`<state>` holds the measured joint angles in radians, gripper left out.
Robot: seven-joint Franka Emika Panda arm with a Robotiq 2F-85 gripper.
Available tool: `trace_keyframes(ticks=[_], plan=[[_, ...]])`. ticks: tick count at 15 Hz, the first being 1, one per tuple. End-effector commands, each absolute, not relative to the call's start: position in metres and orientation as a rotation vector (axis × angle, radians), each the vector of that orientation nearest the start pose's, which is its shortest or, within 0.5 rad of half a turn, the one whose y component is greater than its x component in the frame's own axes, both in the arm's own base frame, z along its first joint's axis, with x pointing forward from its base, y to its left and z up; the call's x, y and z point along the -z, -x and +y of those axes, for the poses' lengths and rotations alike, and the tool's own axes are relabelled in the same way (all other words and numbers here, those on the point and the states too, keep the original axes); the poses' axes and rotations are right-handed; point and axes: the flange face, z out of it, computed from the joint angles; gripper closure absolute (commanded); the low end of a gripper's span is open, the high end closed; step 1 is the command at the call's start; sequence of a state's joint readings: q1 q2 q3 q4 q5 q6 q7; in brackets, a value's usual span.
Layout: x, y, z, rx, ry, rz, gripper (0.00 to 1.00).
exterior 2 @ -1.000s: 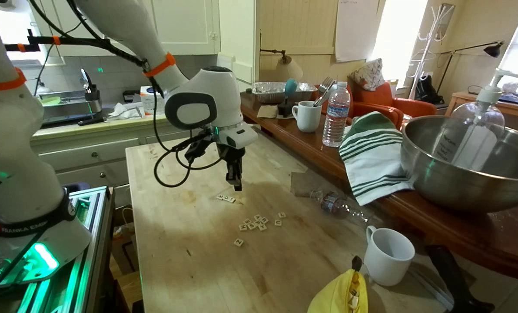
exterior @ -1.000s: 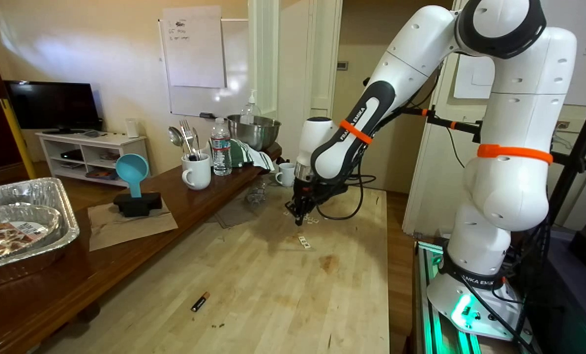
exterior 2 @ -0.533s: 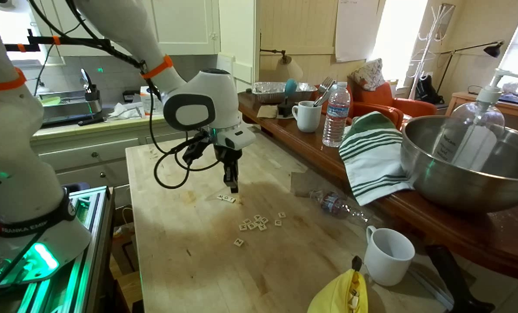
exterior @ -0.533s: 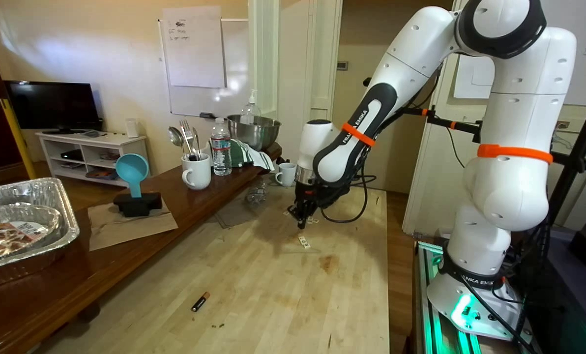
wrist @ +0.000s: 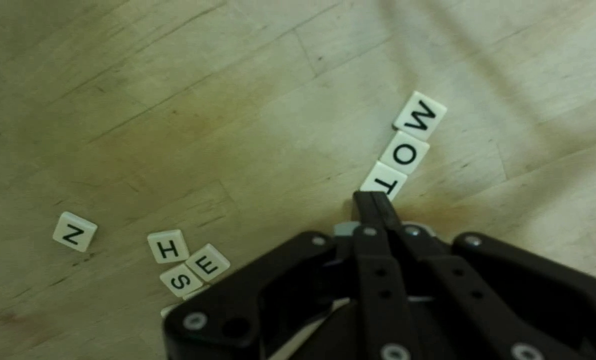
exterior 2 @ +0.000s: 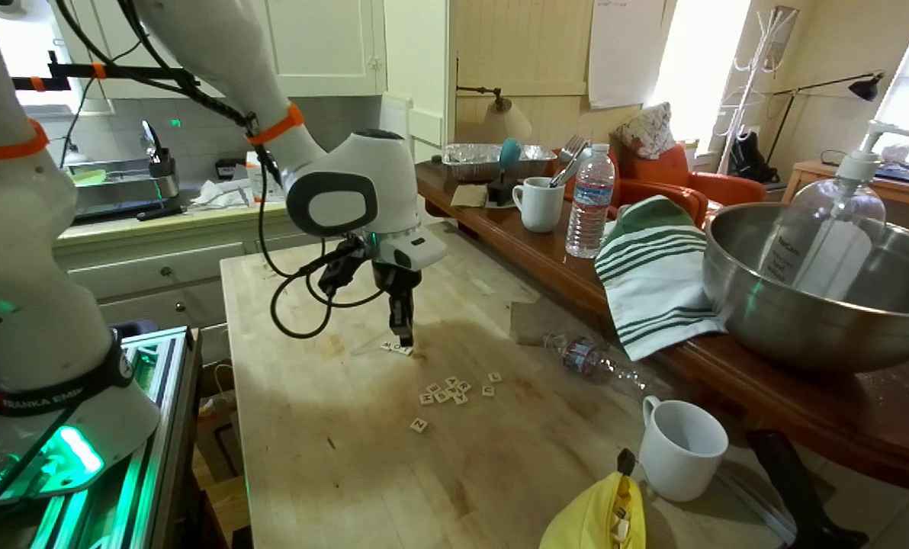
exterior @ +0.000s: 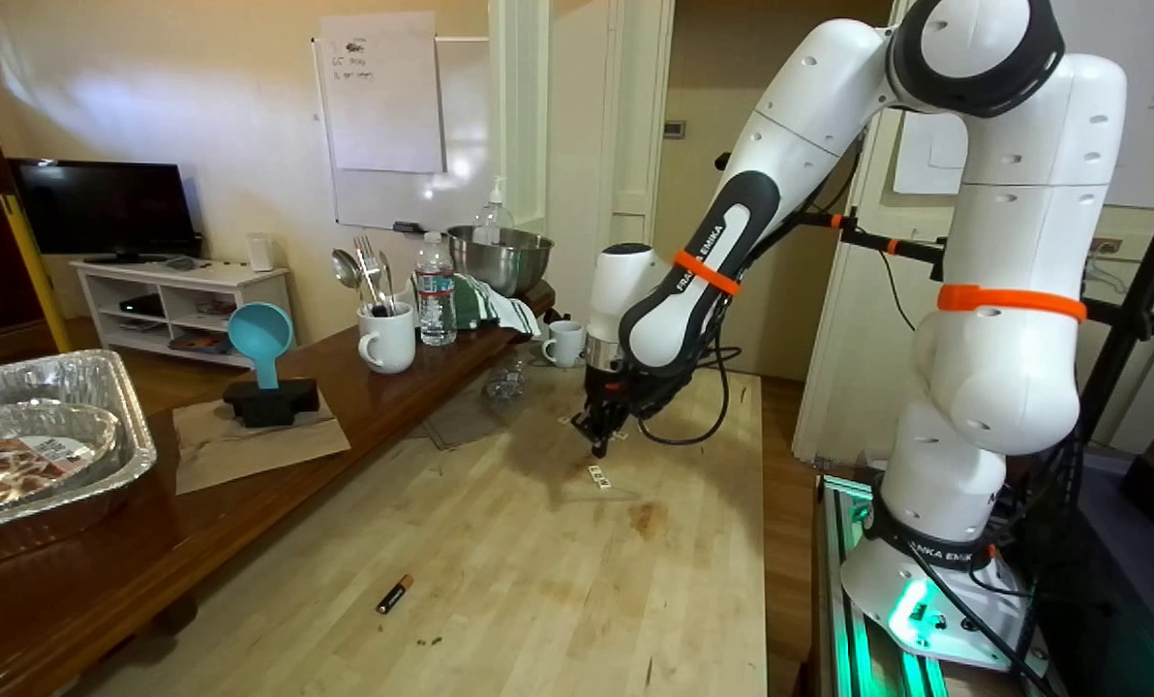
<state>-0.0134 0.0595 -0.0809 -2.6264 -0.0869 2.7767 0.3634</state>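
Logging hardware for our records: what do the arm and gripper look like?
The arm is white and rounded, with dark joint trim, orange bands, FRANKA EMIKA lettering and black external cables. The gripper is black and angular, with slim fingers and silvery screw heads.

Wrist view: end tile (wrist: pixel 420 116) read W or M, middle tile (wrist: pixel 404 154) O, next tile (wrist: pixel 383 179) T. Loose: H tile (wrist: pixel 168 246), E tile (wrist: pixel 208 262), S tile (wrist: pixel 181 280), lone tile (wrist: pixel 74 231) N or Z. In an exterior view FRANKA EMIKA ran along the forearm (exterior: pixel 744 198), partly again on the base collar (exterior: pixel 943 554). Writing on wall sheet (exterior: pixel 388 121) and pump bottle (exterior 2: pixel 827 244) was too blurred
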Motion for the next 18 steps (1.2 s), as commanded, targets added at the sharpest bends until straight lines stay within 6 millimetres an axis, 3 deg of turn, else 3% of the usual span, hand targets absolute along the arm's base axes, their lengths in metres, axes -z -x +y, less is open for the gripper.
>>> trace_keyframes(ticks=[1, 11, 18], plan=[[-0.225, -0.438, -0.040, 0.111, 3.131, 0.555, 1.00], [-0.203, -0.447, -0.046, 0.080, 3.146, 0.582, 1.00], [-0.211, -0.455, -0.051, 0.107, 3.140, 0.592, 1.00]])
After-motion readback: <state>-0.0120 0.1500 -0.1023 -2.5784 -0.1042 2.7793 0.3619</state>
